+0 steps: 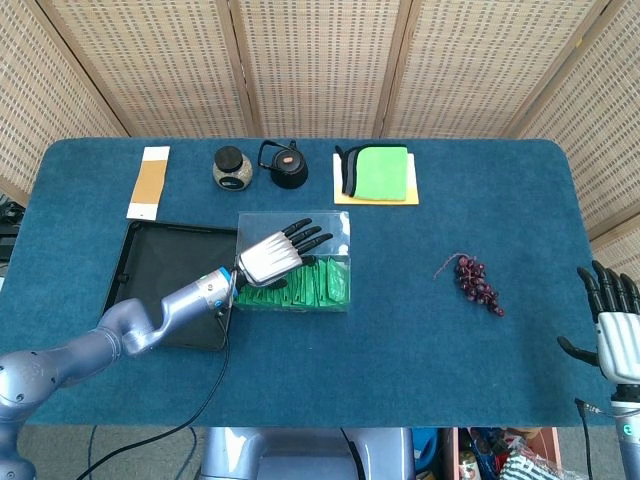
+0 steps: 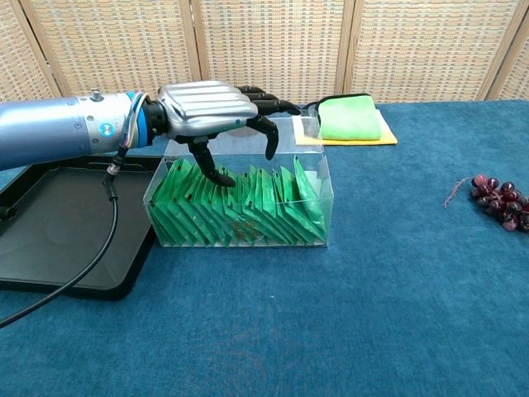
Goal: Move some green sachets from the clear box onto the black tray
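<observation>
The clear box (image 1: 338,232) (image 2: 314,145) stands mid-table, packed with upright green sachets (image 1: 310,281) (image 2: 273,207). My left hand (image 1: 275,253) (image 2: 211,112) hovers over the box's left half with its fingers spread and angled down into it. The thumb tip touches the tops of the sachets; nothing is held. The black tray (image 1: 160,265) (image 2: 58,231) lies just left of the box with nothing on it. My right hand (image 1: 613,320) rests open at the far right table edge, seen only in the head view.
Along the back of the table sit a tan card (image 1: 150,181), a small jar (image 1: 230,167), a black teapot (image 1: 285,164) and a green cloth (image 1: 380,174) (image 2: 351,117). A bunch of dark grapes (image 1: 478,283) (image 2: 498,200) lies right of the box.
</observation>
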